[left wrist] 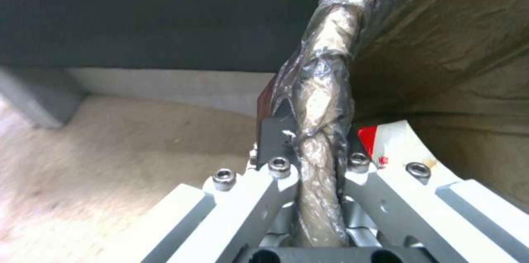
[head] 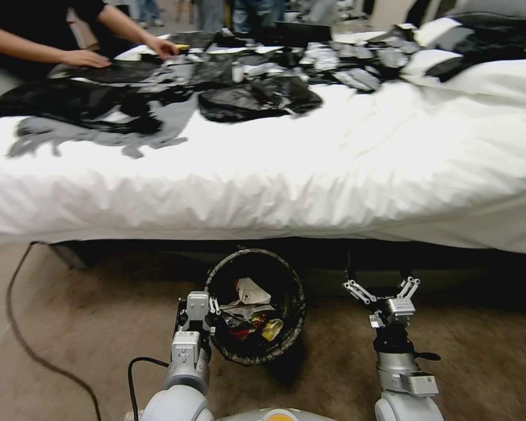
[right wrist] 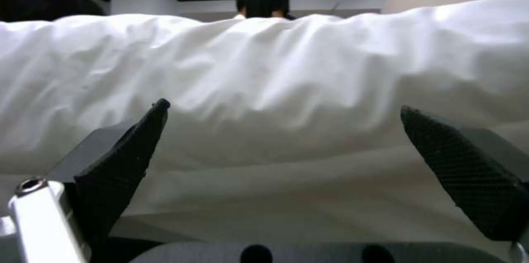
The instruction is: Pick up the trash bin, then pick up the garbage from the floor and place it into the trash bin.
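Trash bin [head: 255, 306] held by left claw [left wrist: 317, 147] clamped on liner rim, near bed edge — wrappers [head: 257, 318] already inside. Right claw [head: 382, 289] wide, empty. No litter visible on floor [head: 87, 327] — collection likely near done.

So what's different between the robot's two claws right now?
The left gripper is shut on the trash bin, pinching its bag-covered rim, while the right gripper is open and holds nothing. The left one sits at the bin's side; the right one hangs apart from it, its fingers spread toward the white bed. Both are low, above the floor.
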Available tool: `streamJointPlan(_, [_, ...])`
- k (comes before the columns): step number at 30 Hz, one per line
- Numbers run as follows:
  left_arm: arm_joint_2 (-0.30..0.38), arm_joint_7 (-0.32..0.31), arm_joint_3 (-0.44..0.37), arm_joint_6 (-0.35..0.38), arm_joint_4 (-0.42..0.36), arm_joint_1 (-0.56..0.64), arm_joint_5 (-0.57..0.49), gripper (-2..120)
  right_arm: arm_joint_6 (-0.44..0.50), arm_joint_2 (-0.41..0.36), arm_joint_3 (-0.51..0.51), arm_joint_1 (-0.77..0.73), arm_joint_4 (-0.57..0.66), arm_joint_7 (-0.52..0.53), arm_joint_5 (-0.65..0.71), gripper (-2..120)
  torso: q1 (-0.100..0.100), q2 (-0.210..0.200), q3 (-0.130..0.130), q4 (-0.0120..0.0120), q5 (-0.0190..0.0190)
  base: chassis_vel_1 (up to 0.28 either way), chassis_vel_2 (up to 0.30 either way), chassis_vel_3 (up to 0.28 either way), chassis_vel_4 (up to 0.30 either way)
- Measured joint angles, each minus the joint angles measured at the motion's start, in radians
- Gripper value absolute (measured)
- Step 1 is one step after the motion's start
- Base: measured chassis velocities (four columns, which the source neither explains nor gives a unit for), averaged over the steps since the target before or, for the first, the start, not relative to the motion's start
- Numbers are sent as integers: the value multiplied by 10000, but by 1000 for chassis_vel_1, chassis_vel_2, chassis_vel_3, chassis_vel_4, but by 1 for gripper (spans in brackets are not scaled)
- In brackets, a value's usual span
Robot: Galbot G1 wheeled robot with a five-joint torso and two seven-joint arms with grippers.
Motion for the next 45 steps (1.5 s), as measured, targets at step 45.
streamJointPlan(45, [-48, 34, -35, 30, 20, -62, -30, 0, 41, 0, -7, 61, -92, -76, 4, 100, 0, 0, 0, 2, 0, 126, 128, 121, 125])
